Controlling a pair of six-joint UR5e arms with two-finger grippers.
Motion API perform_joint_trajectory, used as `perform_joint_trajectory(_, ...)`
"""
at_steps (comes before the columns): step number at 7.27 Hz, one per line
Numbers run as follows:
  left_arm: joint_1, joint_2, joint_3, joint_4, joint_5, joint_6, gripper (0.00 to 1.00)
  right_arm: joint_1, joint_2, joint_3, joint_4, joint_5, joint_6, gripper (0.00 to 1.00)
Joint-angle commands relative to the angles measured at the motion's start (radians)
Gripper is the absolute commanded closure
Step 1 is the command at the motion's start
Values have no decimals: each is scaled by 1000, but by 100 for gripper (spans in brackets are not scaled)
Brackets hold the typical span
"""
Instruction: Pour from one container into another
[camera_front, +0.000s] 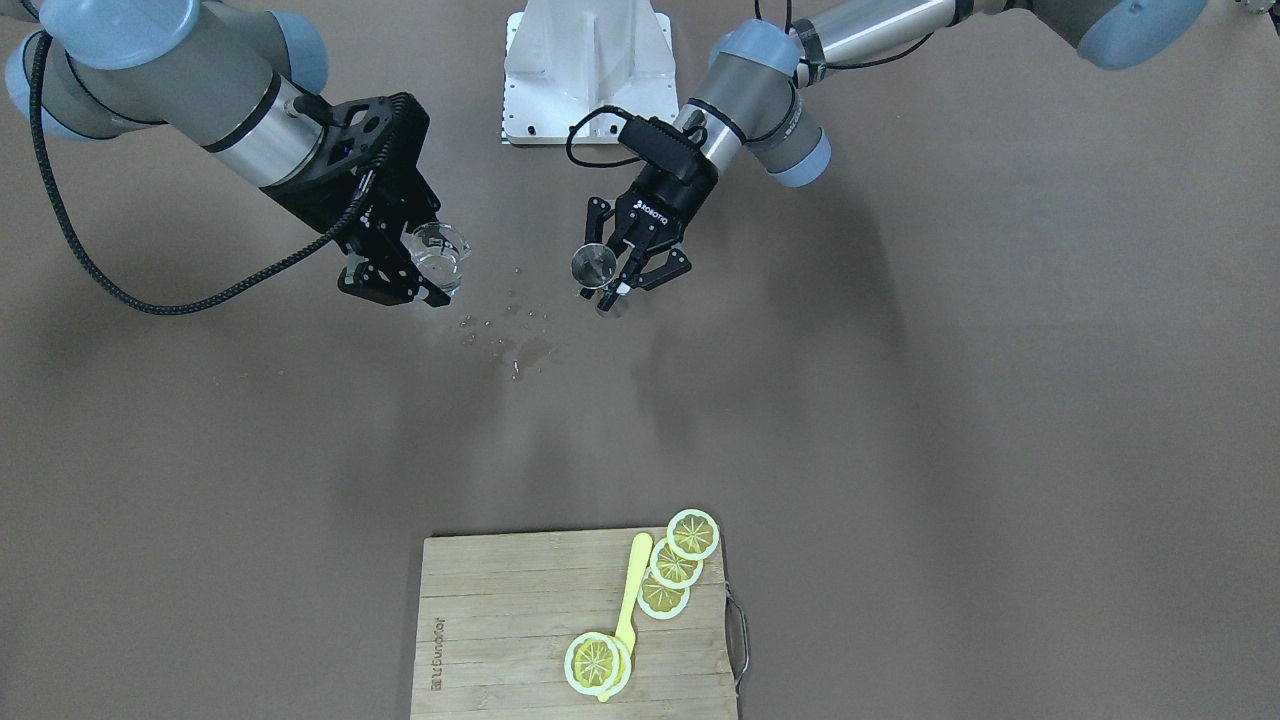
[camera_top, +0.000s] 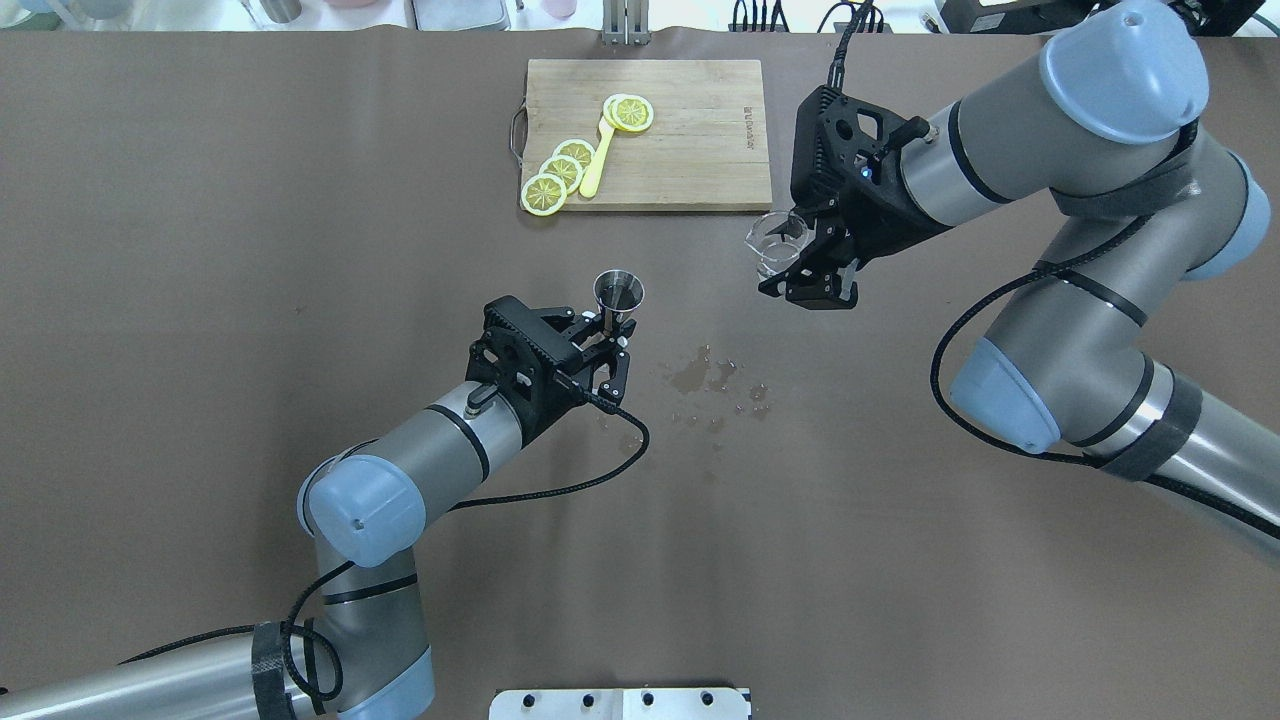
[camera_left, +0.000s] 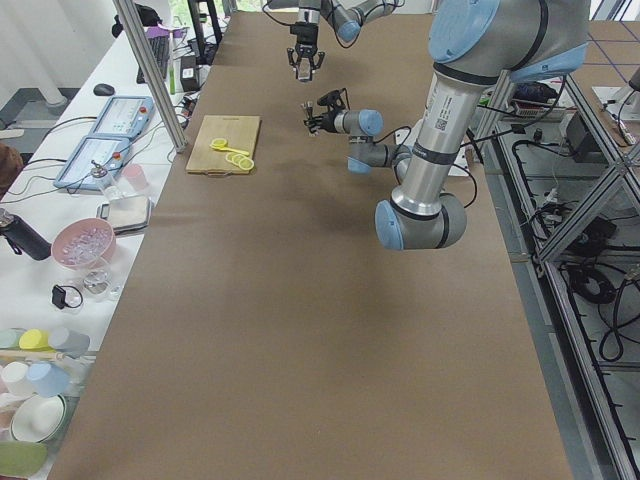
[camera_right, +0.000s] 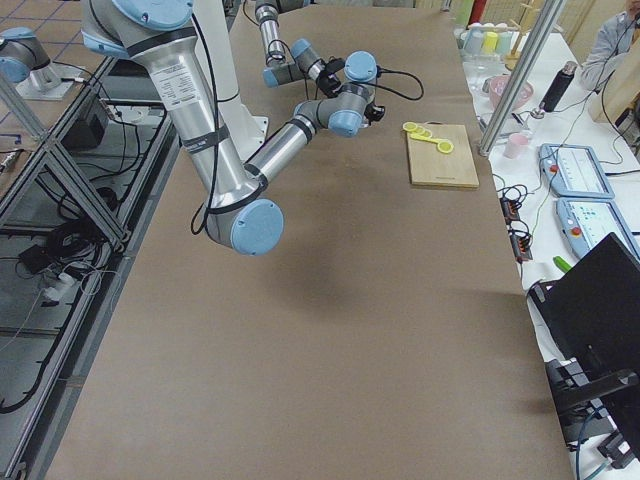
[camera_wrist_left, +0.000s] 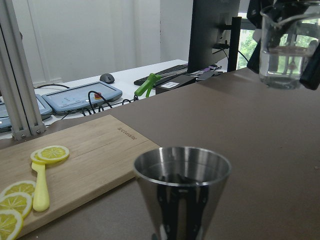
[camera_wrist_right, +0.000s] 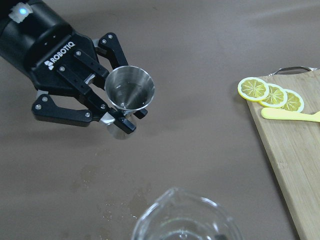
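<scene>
At the left end effector (camera_top: 610, 337): I read it closed narrow on the waist of the jigger (camera_top: 619, 290), one finger on each side. The wrist reaches in low over the tabletop (camera_top: 200, 300).
Jigger: steel, hourglass-shaped and upright with its wide mouth up, sitting just ahead of the left fingertips. From my feeds I can tell that its lower cone is clear of the tabletop. I cannot tell whether anything is in the upper cone.
Wet patch (camera_top: 697, 374): a dark blot with scattered droplets on the tabletop. It lies just to the right of the left end effector and down-left of the right one, between the two.
Right end effector (camera_top: 800, 278): closed on the glass cup (camera_top: 777, 241), fingers gripping its sides. I see it held clear above the tabletop, higher than the left one.
Glass cup: clear, upright and part filled with clear liquid on my left wrist feed. It projects from the right fingertips toward the left end effector, well apart from the jigger.
Cutting board (camera_top: 690, 150): wooden and flat on the tabletop, beyond both end effectors and nearer the right one. It has a metal handle on its left edge.
Lemon slices (camera_top: 561, 172): three overlap in a row at the board's left near corner. Two more overlapping slices lie apart, touching the far end of a yellow utensil (camera_top: 596, 165).
</scene>
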Motion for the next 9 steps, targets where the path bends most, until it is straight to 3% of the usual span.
perform_joint_trajectory(1,-1,-2,2,-6,-4,0,100,-1,11,-13,-44,-9,-21,100)
perform_joint_trajectory(3,-2,-1,0,-7,-4,0,100,-2,59,-30,-124,-25,-52,100)
perform_joint_trajectory(6,-2,1,0,-6,-2,0,100,-8,186,-131,-180,-30,-47,100)
perform_joint_trajectory(9,-16,4,-1,-24,1,37,100,-48,235,-119,-269,-58,-52,100)
